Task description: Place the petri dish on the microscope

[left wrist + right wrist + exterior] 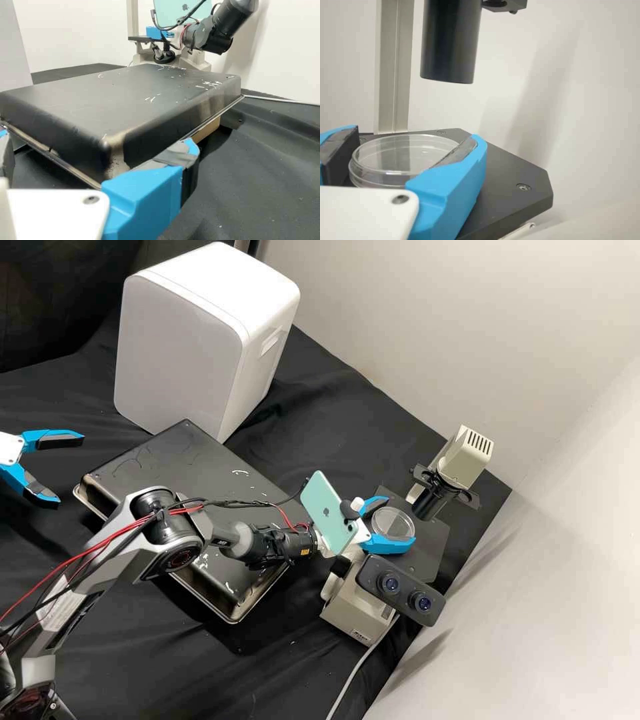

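Black cloth over the tabletop (320,413), white walls behind, nothing fancy. Petri dish (393,523) is held between the 2 blue fingers of the right gripper (398,523), which is closed snugly on its rim. It's positioned right over the dark stage (437,553) of the microscope (373,613) and under the black condenser tube (451,40). Whether the dish is touching the stage can't be told tbh. Left gripper (65,468) is parked wide open and empty, well apart, beside the dark tray (200,467). So the placing step is judged nearly done. Next, the dish needs to be lowered flat, then the fingers eased apart gently so it isn't dragged or tipped.
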